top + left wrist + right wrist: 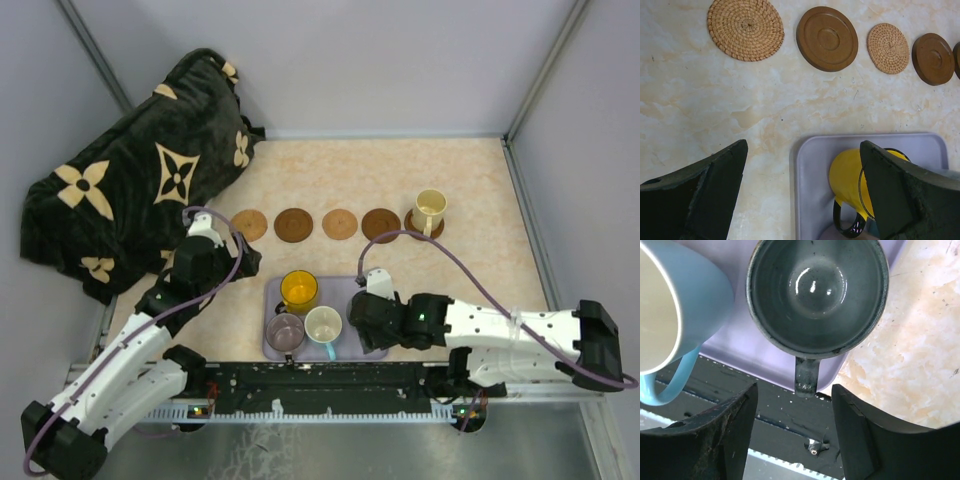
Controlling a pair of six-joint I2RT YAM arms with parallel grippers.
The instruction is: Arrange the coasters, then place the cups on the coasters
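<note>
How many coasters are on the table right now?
5, in one row beyond the tray: four bare coasters, and the rightmost coaster under the cream cup. None seems hidden.

No text, label, brand name or number can be read anywhere; only pale flower-like motifs are seen on the dark blanket (130,190).

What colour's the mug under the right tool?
The mug is dark grey-green, glossy inside; clearest in the right wrist view.
</note>
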